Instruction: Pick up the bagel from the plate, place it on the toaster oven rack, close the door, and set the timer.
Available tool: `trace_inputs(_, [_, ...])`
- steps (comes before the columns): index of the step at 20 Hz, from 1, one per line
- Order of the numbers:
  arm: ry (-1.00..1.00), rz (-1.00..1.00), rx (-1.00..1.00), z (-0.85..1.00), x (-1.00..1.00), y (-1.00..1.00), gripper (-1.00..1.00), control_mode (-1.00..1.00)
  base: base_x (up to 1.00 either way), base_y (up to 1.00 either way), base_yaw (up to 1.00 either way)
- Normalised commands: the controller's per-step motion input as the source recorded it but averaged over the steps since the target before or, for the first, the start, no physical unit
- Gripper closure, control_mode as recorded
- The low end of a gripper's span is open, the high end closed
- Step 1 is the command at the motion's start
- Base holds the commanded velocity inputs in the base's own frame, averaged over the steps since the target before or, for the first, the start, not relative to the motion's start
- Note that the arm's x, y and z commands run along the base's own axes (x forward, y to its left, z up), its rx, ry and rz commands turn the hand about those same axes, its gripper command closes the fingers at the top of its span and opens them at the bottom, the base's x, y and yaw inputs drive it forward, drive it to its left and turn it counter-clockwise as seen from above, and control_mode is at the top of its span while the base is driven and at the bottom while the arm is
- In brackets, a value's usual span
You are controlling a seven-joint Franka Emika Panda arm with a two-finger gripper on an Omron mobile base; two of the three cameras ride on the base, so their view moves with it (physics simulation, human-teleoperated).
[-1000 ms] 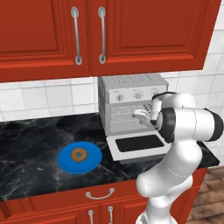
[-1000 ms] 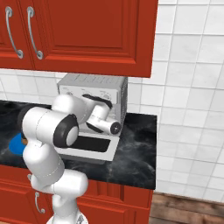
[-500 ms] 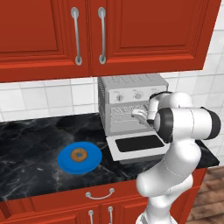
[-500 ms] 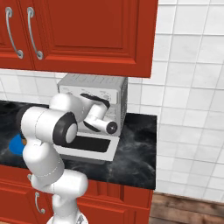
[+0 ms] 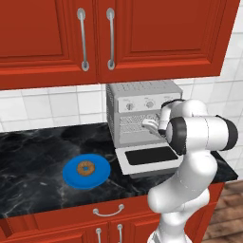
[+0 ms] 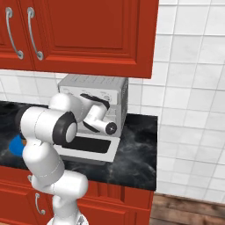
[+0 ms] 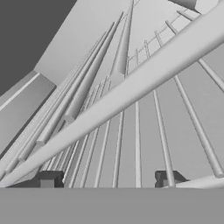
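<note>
silvery toaster oven rack (image 7: 131,127) bars fill close view; jaws apart, empty.

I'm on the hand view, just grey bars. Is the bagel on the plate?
Observer: Yes, the bagel lies on the blue plate, on the counter left of the toaster oven.
Operator: Is the door down?
Observer: The door lies open and flat in front of the oven.
Operator: Where are my jaws?
Observer: At the oven's mouth, above the open door, far from the plate.
</note>
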Motion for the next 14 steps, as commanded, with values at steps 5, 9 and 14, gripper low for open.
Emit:
trace_inputs(5, [0.05,0.02,0.14,-0.48,0.16,-0.15,1.0,-1.0,0.0,0.0,0.0])
trace_inputs(9, [0.1,0.0,0.09,-0.56,0.0,-0.19,1.0,-1.0,0.0,0.0,0.0])
trace_inputs(14, [0.1,0.0,0.08,-0.63,-0.08,-0.19,1.0,-1.0,0.0,0.0,0.0])
